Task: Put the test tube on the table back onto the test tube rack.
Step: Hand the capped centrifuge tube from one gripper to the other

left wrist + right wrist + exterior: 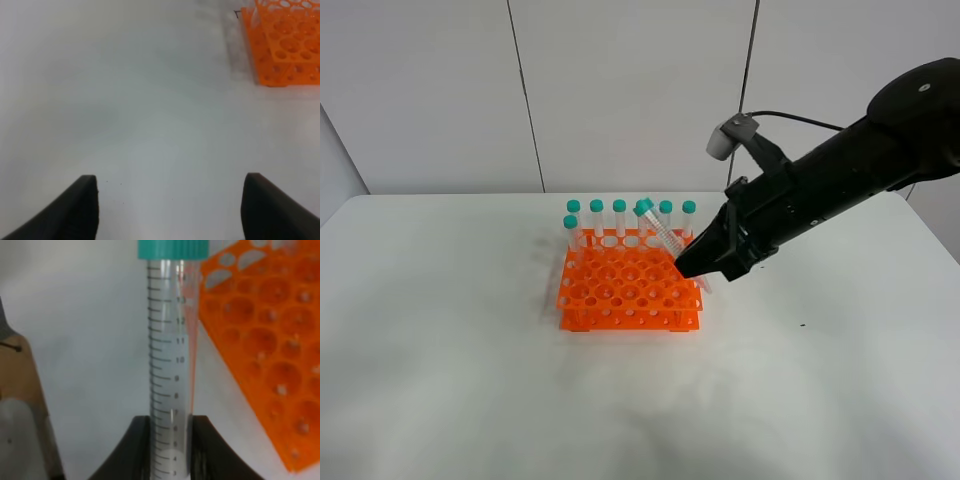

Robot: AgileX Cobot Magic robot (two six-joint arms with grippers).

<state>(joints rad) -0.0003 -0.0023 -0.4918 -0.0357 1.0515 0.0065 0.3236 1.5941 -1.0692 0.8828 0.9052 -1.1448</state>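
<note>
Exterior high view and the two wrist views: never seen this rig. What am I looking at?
Two-armed robot. The exterior high view looks down from a camera mounted high at a white table with an orange test tube rack; teal-capped tubes stand along its far row. Each wrist view comes from a camera on one arm. The right gripper has its fingers shut on a test tube, held tilted at the rack's right side. The left gripper is open over the table.

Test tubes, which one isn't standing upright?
The test tube held by the right pincer: it leans over the test tube rack's right side, while the other tubes stand upright at its far side.
</note>
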